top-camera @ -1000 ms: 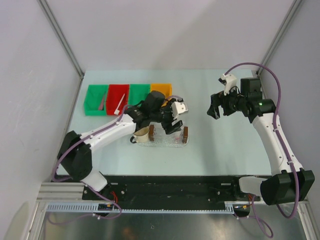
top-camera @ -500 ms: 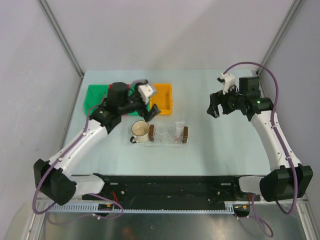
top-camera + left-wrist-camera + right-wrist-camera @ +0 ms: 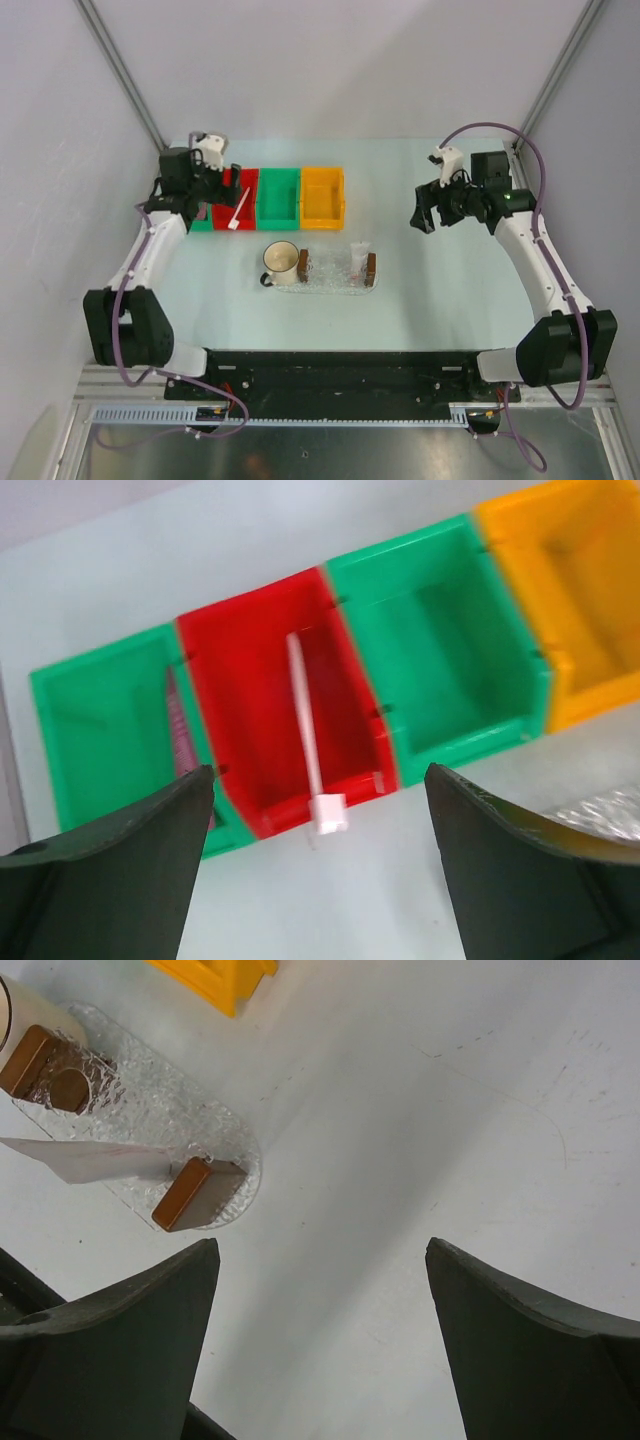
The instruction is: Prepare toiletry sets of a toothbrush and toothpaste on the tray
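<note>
Where four bins (image 3: pixel 280 197) sit, one toothbrush (image 3: pixel 305 720), one tray (image 3: pixel 332 271)

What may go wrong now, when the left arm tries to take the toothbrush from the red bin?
The toothbrush is thin and leans on the rim of the red bin, head outside; the open left pincer may push it away or strike the bin walls instead of gripping. Later, the cup stands on the left end of the tray, so a low carry might knock it.
</note>
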Motion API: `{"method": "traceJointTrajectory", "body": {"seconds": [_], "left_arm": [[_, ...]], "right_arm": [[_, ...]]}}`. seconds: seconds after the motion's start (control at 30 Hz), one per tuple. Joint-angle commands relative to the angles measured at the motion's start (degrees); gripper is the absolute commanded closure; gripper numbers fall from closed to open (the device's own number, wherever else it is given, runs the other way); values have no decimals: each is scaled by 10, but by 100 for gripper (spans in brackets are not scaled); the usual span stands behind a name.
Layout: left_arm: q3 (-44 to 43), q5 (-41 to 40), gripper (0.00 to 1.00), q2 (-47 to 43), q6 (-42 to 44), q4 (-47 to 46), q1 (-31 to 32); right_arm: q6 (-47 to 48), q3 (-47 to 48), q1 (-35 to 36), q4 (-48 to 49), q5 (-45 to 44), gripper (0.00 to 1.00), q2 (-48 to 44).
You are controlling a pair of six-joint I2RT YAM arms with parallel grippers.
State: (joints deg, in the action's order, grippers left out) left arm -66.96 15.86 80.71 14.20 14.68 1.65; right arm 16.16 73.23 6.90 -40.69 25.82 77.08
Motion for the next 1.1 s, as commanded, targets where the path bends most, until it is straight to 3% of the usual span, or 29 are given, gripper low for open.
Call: {"method": "traceJointTrajectory", "body": {"seconds": [0.0, 0.37, 0.73, 1.07], "left_arm": [[-34, -44, 11, 38, -52, -4, -62], [-72, -71, 20, 132, -86, -11, -138], [-128, -93, 42, 226, -87, -15, -147], [-143, -94, 42, 263, -59, -12, -147]], "right_arm": [[3, 2, 0, 18, 24, 10, 14], [6, -14, 2, 32, 30, 10, 12], [14, -23, 4, 29, 26, 10, 6], [12, -24, 3, 33, 32, 10, 11]]}}
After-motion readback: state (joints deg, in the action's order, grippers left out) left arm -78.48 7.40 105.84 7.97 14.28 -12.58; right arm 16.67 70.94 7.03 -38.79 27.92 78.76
